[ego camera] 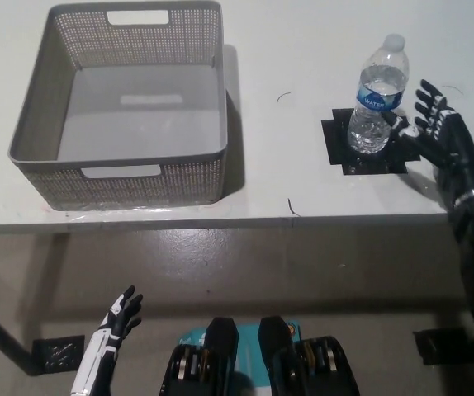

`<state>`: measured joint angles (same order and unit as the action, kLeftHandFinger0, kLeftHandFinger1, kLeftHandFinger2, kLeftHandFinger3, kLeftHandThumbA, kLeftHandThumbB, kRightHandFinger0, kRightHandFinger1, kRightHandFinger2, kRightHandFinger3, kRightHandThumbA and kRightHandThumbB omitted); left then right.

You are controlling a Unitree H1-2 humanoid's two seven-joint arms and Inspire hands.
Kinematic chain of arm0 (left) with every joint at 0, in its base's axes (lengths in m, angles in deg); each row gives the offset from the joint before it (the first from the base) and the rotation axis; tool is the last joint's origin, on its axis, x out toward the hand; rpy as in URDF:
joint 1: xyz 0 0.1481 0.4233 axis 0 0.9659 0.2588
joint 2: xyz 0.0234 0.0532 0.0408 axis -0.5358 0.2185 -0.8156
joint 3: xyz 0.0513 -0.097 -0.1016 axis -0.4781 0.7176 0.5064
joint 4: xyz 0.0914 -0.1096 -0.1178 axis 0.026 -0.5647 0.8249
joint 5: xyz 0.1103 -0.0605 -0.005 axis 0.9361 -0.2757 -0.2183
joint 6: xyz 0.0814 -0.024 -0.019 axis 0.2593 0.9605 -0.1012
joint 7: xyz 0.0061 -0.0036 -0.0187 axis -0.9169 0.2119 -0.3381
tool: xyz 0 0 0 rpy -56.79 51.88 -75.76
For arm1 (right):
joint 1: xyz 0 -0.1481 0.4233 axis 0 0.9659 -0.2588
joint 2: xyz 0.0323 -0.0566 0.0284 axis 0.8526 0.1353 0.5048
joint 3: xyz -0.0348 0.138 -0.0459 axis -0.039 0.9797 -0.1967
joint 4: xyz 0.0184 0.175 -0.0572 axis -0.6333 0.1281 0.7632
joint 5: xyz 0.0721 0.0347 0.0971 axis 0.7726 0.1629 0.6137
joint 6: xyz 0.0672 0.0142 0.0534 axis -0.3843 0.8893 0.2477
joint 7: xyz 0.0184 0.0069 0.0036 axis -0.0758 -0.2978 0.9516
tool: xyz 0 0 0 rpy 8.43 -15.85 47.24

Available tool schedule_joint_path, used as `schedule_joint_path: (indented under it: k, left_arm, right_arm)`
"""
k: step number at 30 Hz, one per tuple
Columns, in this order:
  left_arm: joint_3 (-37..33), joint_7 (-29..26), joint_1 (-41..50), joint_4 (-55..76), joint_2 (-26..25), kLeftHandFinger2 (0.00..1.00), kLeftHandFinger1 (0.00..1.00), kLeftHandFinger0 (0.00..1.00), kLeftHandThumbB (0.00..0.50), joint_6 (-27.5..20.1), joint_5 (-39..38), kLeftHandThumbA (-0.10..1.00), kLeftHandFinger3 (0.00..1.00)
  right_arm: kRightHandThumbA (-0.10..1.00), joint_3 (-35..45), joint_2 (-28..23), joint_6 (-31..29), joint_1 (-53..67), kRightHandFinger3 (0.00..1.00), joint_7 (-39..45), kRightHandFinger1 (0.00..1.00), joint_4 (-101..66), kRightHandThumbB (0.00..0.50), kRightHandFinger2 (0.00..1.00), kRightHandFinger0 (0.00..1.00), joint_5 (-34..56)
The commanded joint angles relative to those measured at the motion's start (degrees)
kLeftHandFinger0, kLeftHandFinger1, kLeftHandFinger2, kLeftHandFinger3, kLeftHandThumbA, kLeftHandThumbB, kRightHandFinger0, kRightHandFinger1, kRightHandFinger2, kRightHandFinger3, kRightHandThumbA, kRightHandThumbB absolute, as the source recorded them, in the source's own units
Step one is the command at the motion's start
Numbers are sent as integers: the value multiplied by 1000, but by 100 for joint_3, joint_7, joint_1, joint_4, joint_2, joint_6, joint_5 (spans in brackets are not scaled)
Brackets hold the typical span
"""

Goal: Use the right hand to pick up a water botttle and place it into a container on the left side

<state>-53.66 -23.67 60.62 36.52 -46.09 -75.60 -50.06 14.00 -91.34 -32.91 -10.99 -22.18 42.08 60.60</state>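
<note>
Table [303, 177] fills the upper part of the head view – a white top with a few thin dark marks, its front edge running across the middle. Below the edge is a grey-brown floor with black tape patches near the bottom corners. Bottle [377, 97] stands upright on a black tape square [367, 144] at the right side of the table; it is clear, with a blue label and white cap. The right hand [435, 128] is just beside the bottle on its right, fingers spread wide – it holds nothing. The basket [47, 103], grey and perforated, sits on the left of the table, well apart from the bottle. The left hand [115, 320] rests low at the lower left, fingers apart, holding nothing.
</note>
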Motion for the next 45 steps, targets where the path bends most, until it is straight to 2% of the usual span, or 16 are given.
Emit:
schedule_joint_path:
  k: [1, 7, 15, 18, 20, 21, 22, 23, 24, 25, 26, 27, 32, 36, 40, 45]
  left_arm:
    - [-55, 93, -6, 109, -57, 1000, 1000, 1000, 341, -218, -55, 1000, 1000]
    - [-42, 132, -22, 63, -62, 1000, 1000, 1000, 342, -253, -96, 1000, 1000]
    - [-76, 170, -34, 50, -55, 1000, 1000, 1000, 352, -323, -59, 1000, 1000]
    - [-103, 185, -54, 52, -42, 1000, 1000, 1000, 358, -339, -49, 1000, 1000]
    - [-118, 183, -90, 32, -27, 1000, 1000, 1000, 357, -334, -45, 1000, 1000]
    - [-127, 183, -96, 32, -26, 1000, 1000, 1000, 357, -331, -36, 1000, 1000]
    - [-115, 207, -111, 41, -23, 1000, 1000, 1000, 361, -307, -107, 1000, 1000]
    - [-108, 221, -134, 48, -34, 1000, 1000, 1000, 355, -295, -139, 1000, 1000]
    - [-98, 206, -145, 58, -51, 1000, 1000, 1000, 347, -303, -116, 1000, 1000]
    - [-88, 203, -154, 63, -70, 1000, 1000, 1000, 346, -312, -110, 1000, 1000]
    - [-83, 210, -151, 79, -79, 1000, 1000, 1000, 347, -292, -121, 1000, 1000]
    - [-80, 213, -156, 60, -89, 1000, 1000, 1000, 349, -294, -123, 1000, 1000]
    - [-74, 247, -103, 55, -80, 1000, 1000, 1000, 347, -277, -182, 1000, 1000]
    - [-49, 267, -39, 8, -89, 1000, 1000, 1000, 351, -363, -217, 1000, 1000]
    - [-52, 251, -63, -8, -87, 1000, 1000, 1000, 351, -341, -176, 1000, 1000]
    - [-54, 223, -62, 12, -64, 1000, 1000, 1000, 353, -285, -148, 1000, 1000]
  right_arm:
    - [1000, -89, -137, -191, -625, 1000, -41, 1000, 380, 500, 1000, 1000, -119]
    - [1000, -234, -75, -122, -1060, 1000, -79, 1000, 741, 474, 1000, 1000, -197]
    - [979, -480, -7, -62, -1835, 1000, -169, 1000, 1606, 500, 1000, 1000, -397]
    - [802, -567, -4, -395, -2288, 1000, -352, 1000, 2386, 495, 1000, 1000, -475]
    - [467, -665, 30, -437, -2573, 1000, -1153, 1000, 2830, 446, 1000, 1000, -700]
    - [456, -678, 21, -491, -2602, 1000, -1225, 1000, 2914, 454, 1000, 1000, -699]
    - [89, -570, 83, -371, -2783, 632, -1830, 706, 3128, 349, 713, 630, -661]
    - [-81, -485, 102, -418, -2873, 307, -2069, 562, 3248, 280, 530, 494, -589]
    - [-99, -433, 106, -494, -2909, 169, -2133, 282, 3305, 205, 245, 233, -531]
    - [-100, -396, 109, -527, -2937, 240, -2138, 207, 3354, 206, 292, 93, -478]
    - [-100, -366, 101, -562, -2945, 424, -2092, 67, 3373, 158, 407, 4, -435]
    - [-100, -354, 98, -603, -2940, 582, -2082, 76, 3401, 148, 554, 0, -423]
    - [-100, -344, 121, -716, -2887, 611, -2152, 186, 3453, 129, 715, 0, -434]
    - [-100, -332, 224, -782, -2929, 750, -2271, 281, 3368, 114, 721, 0, -431]
    - [-100, -451, 398, -1049, -3165, 713, -2296, 290, 2991, 118, 683, 0, -551]
    - [-100, -585, 753, -943, -3431, 763, -2445, 284, 2364, 149, 706, 0, -717]
